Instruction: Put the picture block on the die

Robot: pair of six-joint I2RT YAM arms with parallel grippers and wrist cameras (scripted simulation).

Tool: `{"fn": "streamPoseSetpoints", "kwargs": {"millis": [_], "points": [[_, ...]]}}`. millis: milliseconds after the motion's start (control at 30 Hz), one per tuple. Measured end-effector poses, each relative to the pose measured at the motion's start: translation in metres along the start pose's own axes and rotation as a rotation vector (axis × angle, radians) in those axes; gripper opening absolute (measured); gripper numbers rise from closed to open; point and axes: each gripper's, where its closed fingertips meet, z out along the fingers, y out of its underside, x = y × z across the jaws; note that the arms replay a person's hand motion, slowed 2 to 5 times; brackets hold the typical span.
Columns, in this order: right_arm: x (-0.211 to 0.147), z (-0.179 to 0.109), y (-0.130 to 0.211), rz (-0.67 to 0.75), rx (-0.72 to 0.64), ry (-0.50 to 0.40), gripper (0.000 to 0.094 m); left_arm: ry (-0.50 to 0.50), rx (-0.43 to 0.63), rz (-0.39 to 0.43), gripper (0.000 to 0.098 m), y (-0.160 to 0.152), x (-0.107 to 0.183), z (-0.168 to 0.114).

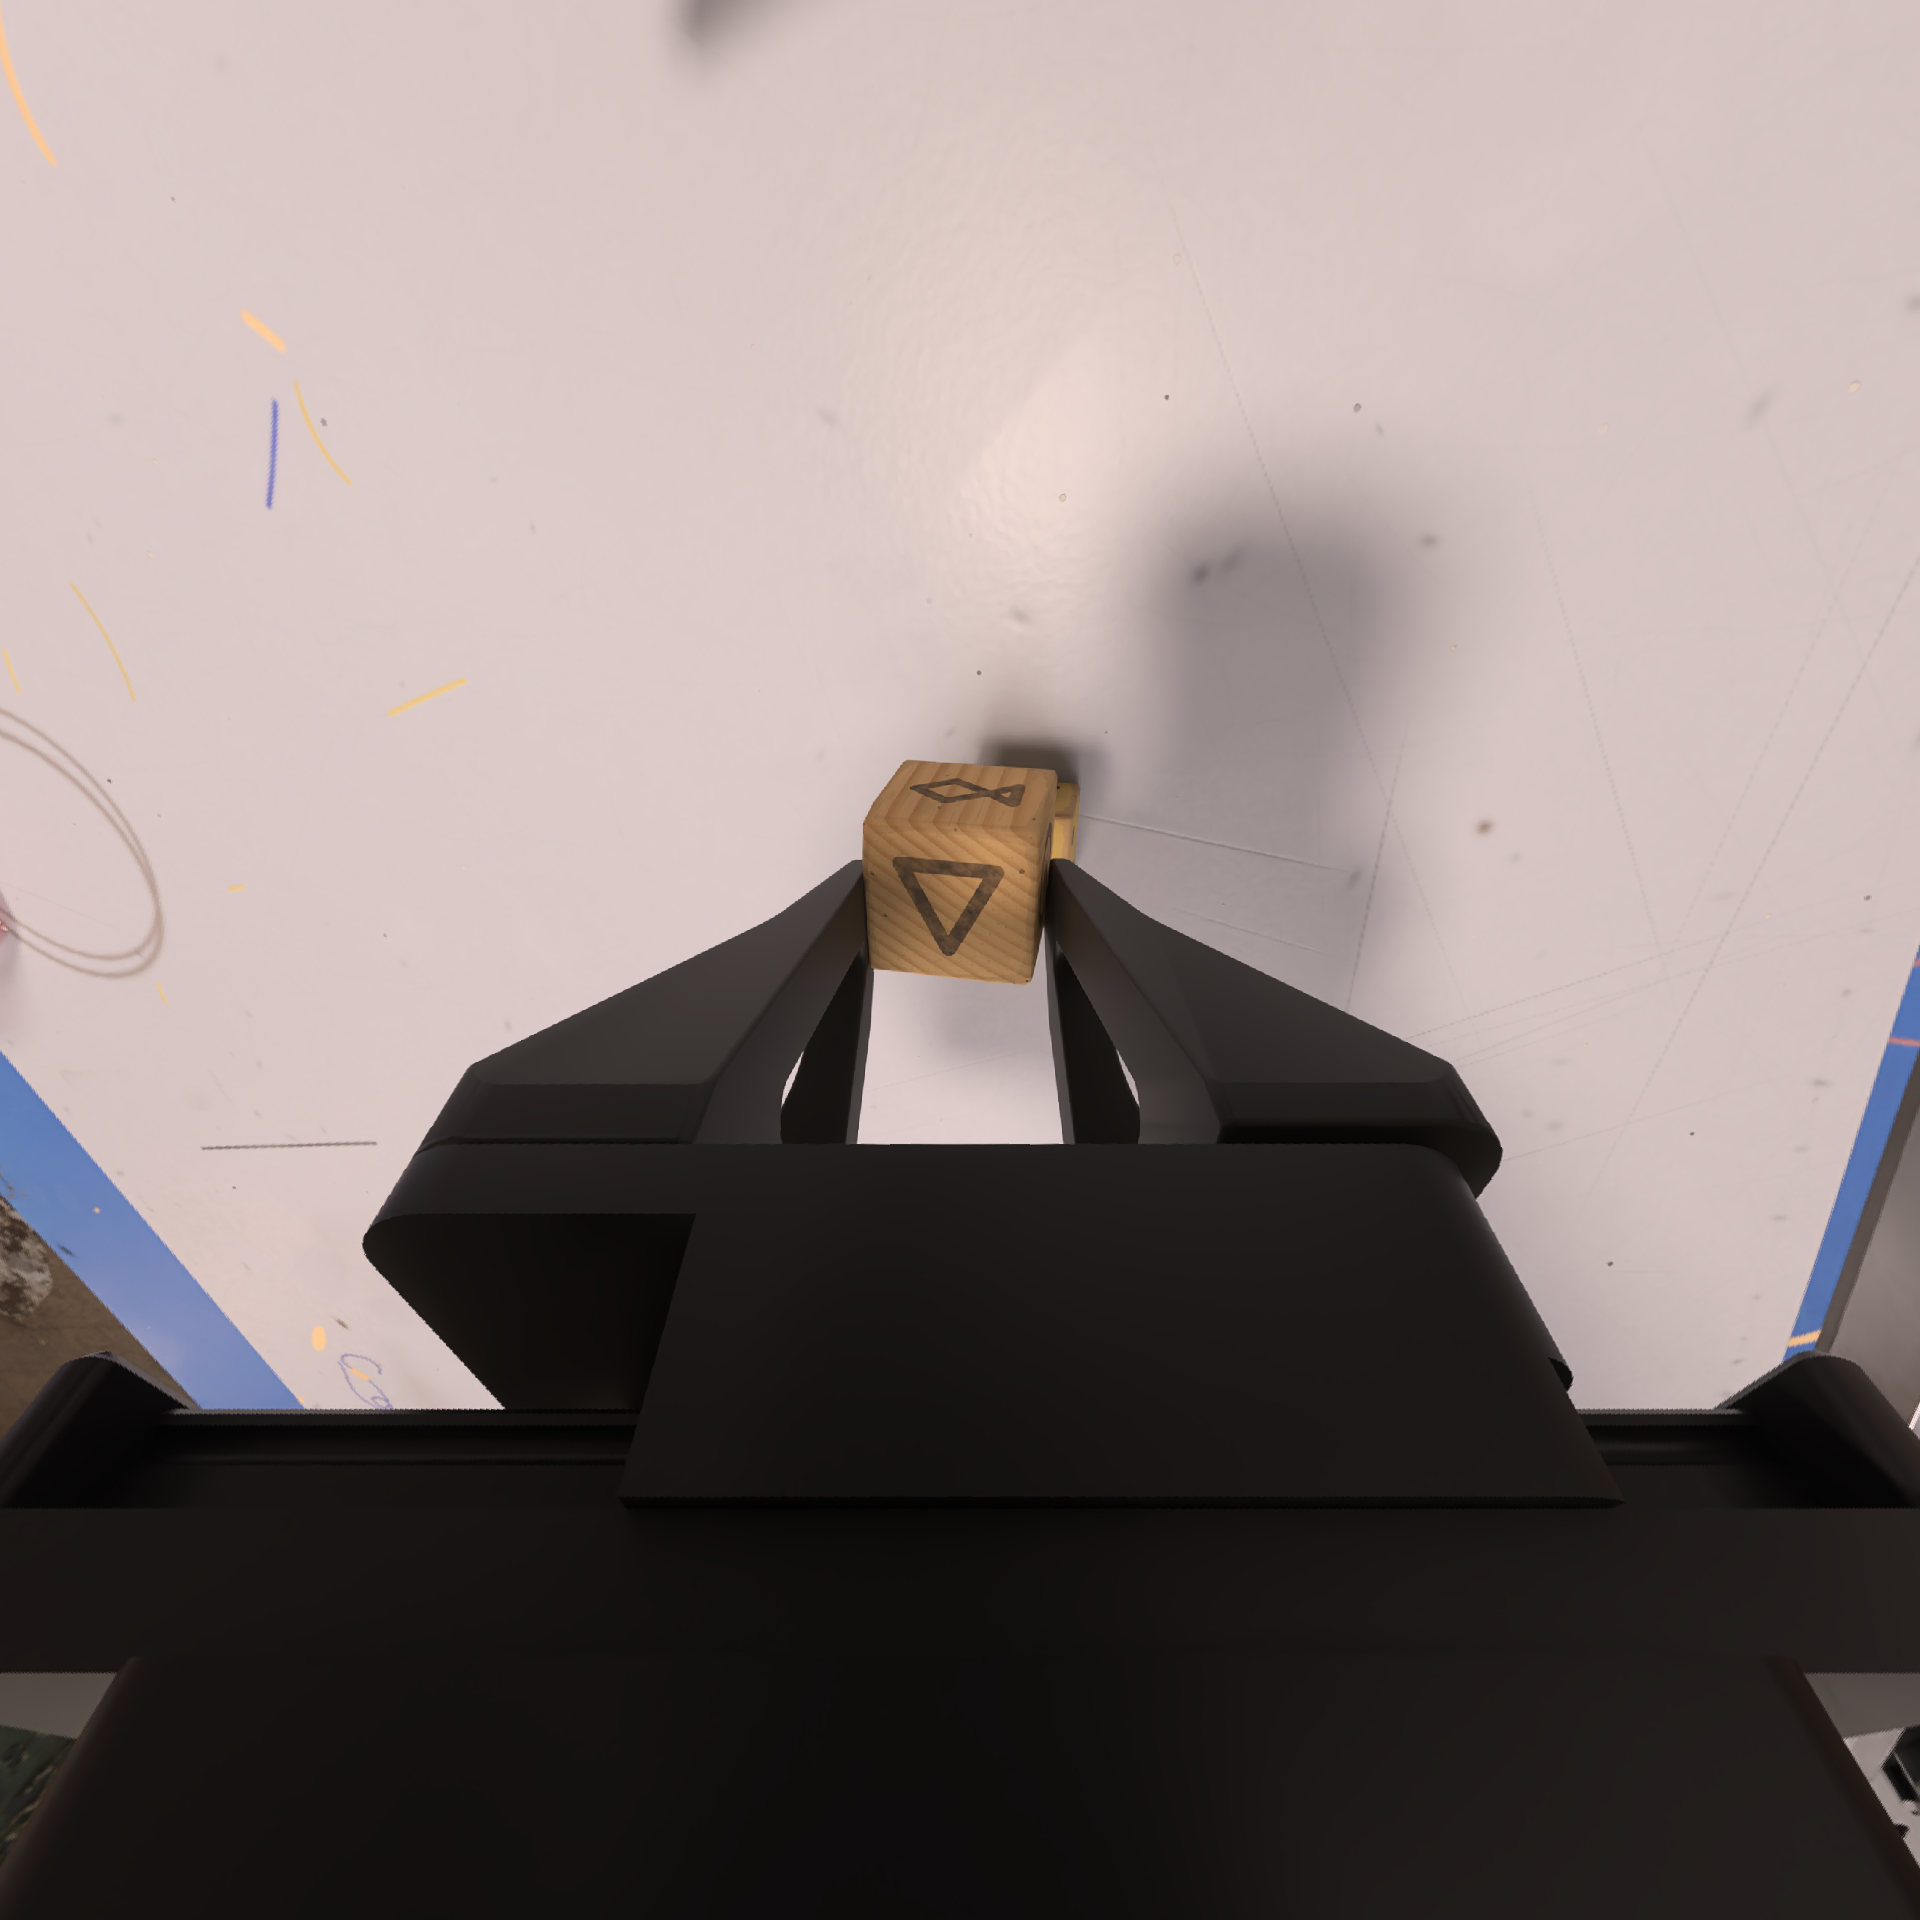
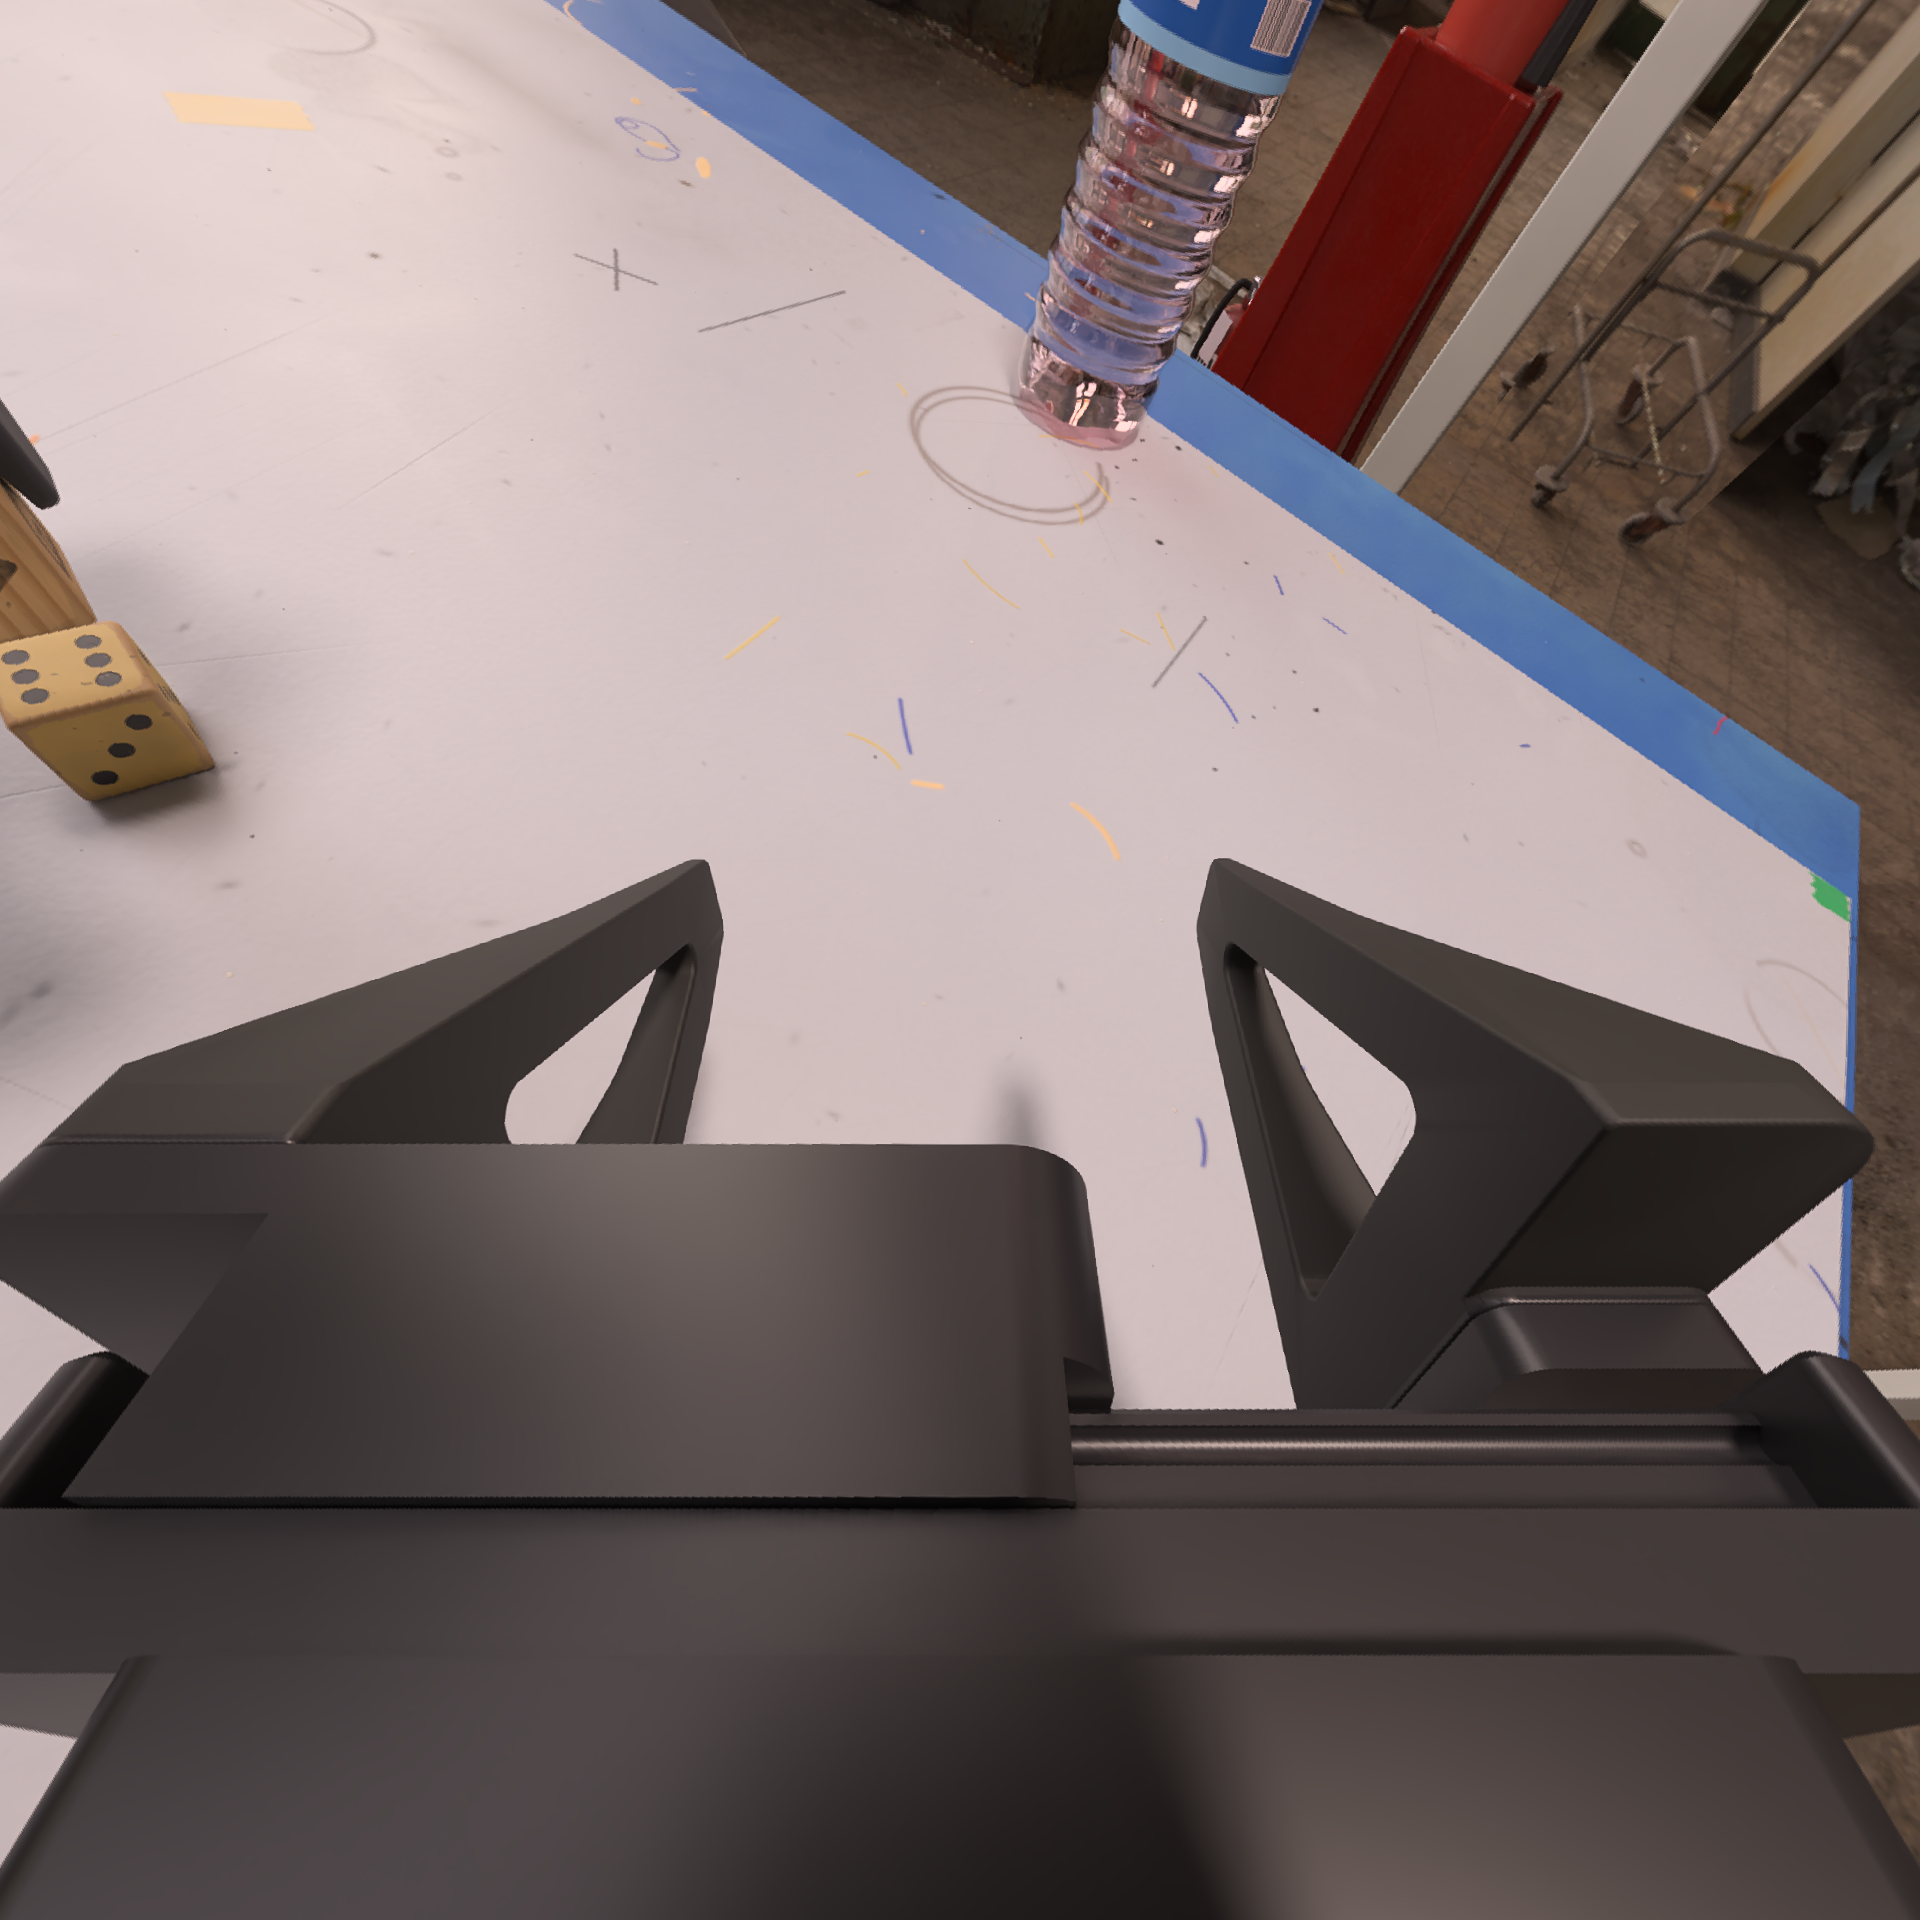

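Note:
My left gripper [image 1: 957, 883] is shut on the wooden picture block [image 1: 954, 894], which bears a dark triangle on one face and a fish outline on another. A sliver of the yellow die [image 1: 1068, 821] shows just behind the block's right edge. In the right wrist view the die [image 2: 99, 707], yellow with black pips, sits on the white table at the far left. The block [image 2: 36, 577] hangs right above it, and I cannot tell whether they touch. My right gripper [image 2: 958, 894] is open and empty above the table.
A clear plastic bottle [image 2: 1127, 270] with a blue label stands near the table's blue-taped far edge [image 2: 1455, 540]. Beyond the edge stand a red post [image 2: 1382, 208] and a metal frame. The white table [image 2: 520, 416] carries pen marks and drawn circles.

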Motion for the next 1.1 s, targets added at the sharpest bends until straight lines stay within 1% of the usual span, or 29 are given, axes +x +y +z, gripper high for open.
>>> {"fn": "streamPoseSetpoints", "kwargs": {"millis": [1100], "points": [[-0.001,0.0,0.001,-0.001,-0.005,-0.003,0.0782,0.021,-0.062,0.005,0.0278,0.014,0.006,0.016]]}}
